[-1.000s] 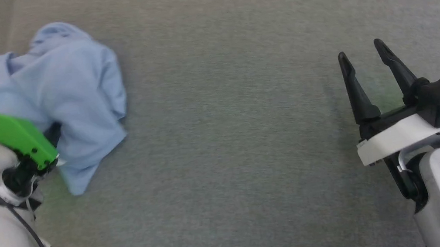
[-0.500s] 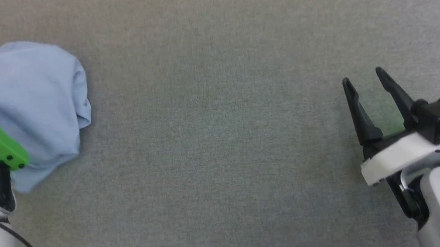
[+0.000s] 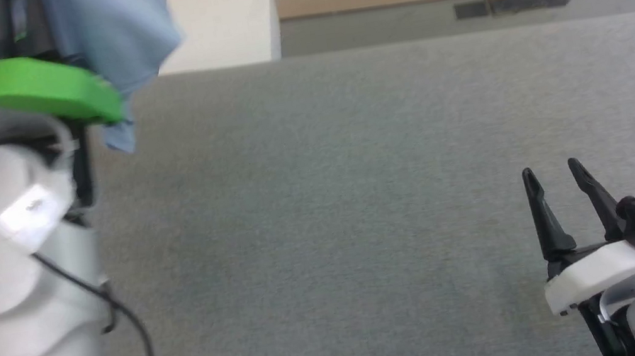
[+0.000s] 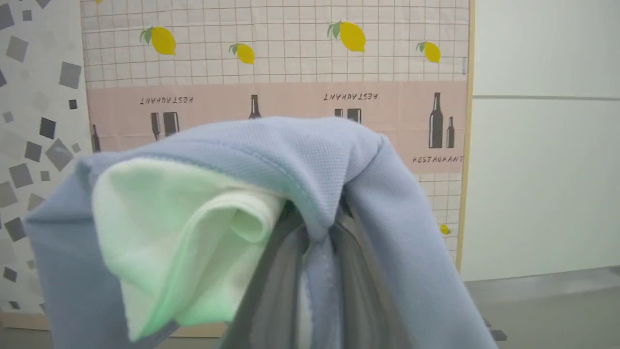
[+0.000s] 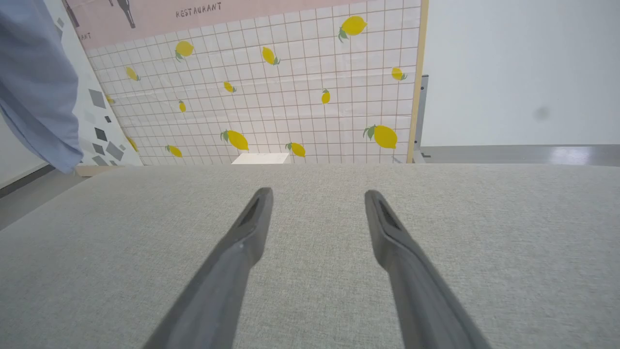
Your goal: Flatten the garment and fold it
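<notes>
Between the two long dark fingers of the left gripper (image 4: 317,225), a light blue, soft-knit short-sleeved garment (image 4: 300,150) is pinched at a stitched edge, the fingers clenched on the cloth. Fabric drapes over the fingertips and down both sides of them. A white inner panel (image 4: 184,218), tinted pale green, bulges to the left of the fingers. Beyond the fingertips stands a gridded wall panel printed with yellow lemons (image 4: 290,43), with a pink band of bottles and mirrored "RESTAURANT" lettering below the top row.

From the head camera, the garment hangs raised above the grey textured surface (image 3: 321,203). Its lowest corner dangles just beside the bright green plastic wrist cover (image 3: 37,95) of the lifted left arm.

The right gripper (image 5: 317,194) hovers low over the same grey surface, its fingers released and spread wide, with only the grey weave showing between them. The garment hangs well to the left of those fingers and beyond their tips, apart from them. A white box (image 3: 222,21) sits past the surface's far edge.
</notes>
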`<state>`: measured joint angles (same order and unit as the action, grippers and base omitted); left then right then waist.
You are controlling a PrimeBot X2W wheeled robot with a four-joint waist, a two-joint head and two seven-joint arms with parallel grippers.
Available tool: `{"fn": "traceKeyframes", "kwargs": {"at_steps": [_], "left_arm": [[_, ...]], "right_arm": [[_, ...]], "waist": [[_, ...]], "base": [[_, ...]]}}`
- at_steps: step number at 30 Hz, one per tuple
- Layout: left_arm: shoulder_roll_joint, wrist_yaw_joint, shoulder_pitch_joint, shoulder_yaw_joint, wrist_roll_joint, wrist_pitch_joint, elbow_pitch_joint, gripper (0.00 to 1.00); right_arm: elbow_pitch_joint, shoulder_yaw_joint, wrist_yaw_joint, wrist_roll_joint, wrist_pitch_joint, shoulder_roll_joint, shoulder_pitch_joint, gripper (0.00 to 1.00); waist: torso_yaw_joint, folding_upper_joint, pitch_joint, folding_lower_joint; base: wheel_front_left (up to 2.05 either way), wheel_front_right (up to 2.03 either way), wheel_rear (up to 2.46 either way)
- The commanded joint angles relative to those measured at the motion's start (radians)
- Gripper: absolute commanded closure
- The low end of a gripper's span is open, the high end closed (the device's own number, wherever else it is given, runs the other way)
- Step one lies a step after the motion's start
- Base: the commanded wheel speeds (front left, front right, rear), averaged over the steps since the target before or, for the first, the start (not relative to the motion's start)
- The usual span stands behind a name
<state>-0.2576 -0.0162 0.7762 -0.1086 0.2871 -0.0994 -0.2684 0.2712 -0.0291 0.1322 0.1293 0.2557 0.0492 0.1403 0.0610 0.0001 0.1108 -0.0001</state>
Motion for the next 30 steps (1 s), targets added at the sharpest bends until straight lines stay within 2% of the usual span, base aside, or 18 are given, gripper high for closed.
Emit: {"fn": "traceKeyframes", "kwargs": {"at_steps": [1,7,14,18,21,26,27,28,29,30], "left_arm": [[0.039,-0.007,0.029,-0.023,0.004,-0.009,0.013,1.0],[0.16,-0.024,0.064,-0.117,0.034,-0.011,-0.003,1.0],[0.197,-0.026,0.01,-0.258,0.042,0.072,-0.126,1.0],[0.202,-0.028,-0.08,-0.334,0.066,0.229,-0.238,1.0],[0.203,-0.041,-0.158,-0.383,0.099,0.393,-0.327,1.0],[0.204,-0.054,-0.243,-0.417,0.152,0.569,-0.387,1.0],[0.204,-0.054,-0.256,-0.418,0.162,0.587,-0.386,0.93],[0.204,-0.052,-0.265,-0.417,0.169,0.591,-0.379,0.4],[0.204,-0.046,-0.271,-0.413,0.174,0.585,-0.369,0.0],[0.205,-0.04,-0.275,-0.408,0.176,0.568,-0.356,0.0]], "right_arm": [[-0.004,-0.009,-0.002,0.003,0.004,0.001,-0.015,0.0],[-0.023,-0.026,-0.002,-0.001,-0.005,0.001,-0.028,0.0],[-0.039,-0.018,-0.002,0.011,-0.016,0.001,-0.03,0.0],[-0.039,-0.016,-0.002,0.02,-0.015,0.001,-0.029,0.0],[-0.039,-0.013,-0.002,0.024,-0.014,0.001,-0.028,0.0],[-0.034,-0.013,-0.002,0.026,-0.013,0.001,-0.024,0.0],[-0.032,-0.011,-0.002,0.026,-0.013,0.001,-0.023,0.0],[-0.031,-0.009,-0.002,0.025,-0.013,0.001,-0.023,0.0],[-0.029,-0.008,-0.002,0.024,-0.013,0.001,-0.022,0.0],[-0.028,-0.005,-0.002,0.024,-0.014,0.001,-0.021,0.0]], "waist": [[-0.095,-0.0001,-0.08,0.0001],[-0.196,-0.0001,-0.085,0.0001],[-0.281,-0.0001,-0.059,0.0001],[-0.309,-0.0001,-0.038,0.0001],[-0.317,-0.0001,-0.025,0.0001],[-0.308,-0.0001,-0.01,0.0001],[-0.302,-0.0001,-0.009,0.0001],[-0.296,-0.0001,-0.009,0.0001],[-0.29,-0.0001,-0.01,0.0001],[-0.285,-0.0001,-0.012,0.0001]], "base": [[0.0,0.0,0.0],[0.0,0.0,0.0],[0.0,0.0,0.0],[0.0,0.0,0.0],[0.0,0.0,0.0],[0.0,0.0,0.0],[0.0,0.0,0.0],[0.0,0.0,0.0],[0.0,0.0,0.0],[0.0,0.0,0.0]]}}
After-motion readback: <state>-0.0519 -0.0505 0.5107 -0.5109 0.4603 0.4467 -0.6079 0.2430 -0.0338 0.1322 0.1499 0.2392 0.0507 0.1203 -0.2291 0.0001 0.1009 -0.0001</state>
